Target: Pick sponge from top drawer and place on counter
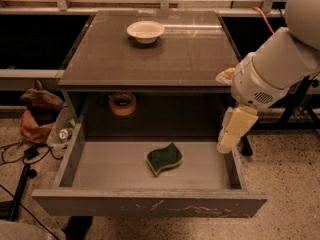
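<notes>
The sponge [164, 158], dark green face over a yellow body with wavy edges, lies flat on the floor of the open top drawer [150, 204], a little right of its middle. The drawer is pulled fully out below the counter [150, 59]. My gripper [231, 134] hangs from the white arm [280, 64] at the right, pointing down over the drawer's right wall. It is well right of the sponge and above it, not touching it.
A white bowl [145, 31] stands at the back of the counter. A tan tape roll [123, 104] sits at the back under the counter. A red-brown bag [37, 116] and cables [20, 164] lie on the floor to the left.
</notes>
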You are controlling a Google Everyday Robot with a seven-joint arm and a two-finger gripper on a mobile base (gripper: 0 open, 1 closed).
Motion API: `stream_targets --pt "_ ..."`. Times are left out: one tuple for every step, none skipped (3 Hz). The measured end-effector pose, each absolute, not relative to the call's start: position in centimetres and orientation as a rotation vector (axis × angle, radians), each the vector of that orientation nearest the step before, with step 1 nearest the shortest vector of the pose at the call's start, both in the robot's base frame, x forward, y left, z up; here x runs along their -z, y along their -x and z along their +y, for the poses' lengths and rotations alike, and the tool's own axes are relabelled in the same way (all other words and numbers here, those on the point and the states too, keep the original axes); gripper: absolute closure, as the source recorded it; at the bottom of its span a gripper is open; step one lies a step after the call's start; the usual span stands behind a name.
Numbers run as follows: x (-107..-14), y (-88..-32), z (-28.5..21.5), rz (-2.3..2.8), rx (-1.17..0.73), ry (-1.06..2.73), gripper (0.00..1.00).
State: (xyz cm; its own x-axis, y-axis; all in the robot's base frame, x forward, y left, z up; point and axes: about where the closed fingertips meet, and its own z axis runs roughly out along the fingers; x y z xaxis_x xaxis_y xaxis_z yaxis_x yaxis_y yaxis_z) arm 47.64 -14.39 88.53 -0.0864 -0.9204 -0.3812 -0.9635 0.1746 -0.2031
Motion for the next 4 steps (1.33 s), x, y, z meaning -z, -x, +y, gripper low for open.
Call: stream_targets --pt "-87.4 -48.2 -13.6 2.016 -0.158 1.759 0.0" --pt "-83.6 -50.5 -10.1 1.95 -0.249 1.739 0.0" --pt "-80.0 -53.1 -6.5 1.878 -0.316 1.716 0.0" --pt "-75.9 -55.9 -2.5 1.825 -0.347 1.718 0.0"
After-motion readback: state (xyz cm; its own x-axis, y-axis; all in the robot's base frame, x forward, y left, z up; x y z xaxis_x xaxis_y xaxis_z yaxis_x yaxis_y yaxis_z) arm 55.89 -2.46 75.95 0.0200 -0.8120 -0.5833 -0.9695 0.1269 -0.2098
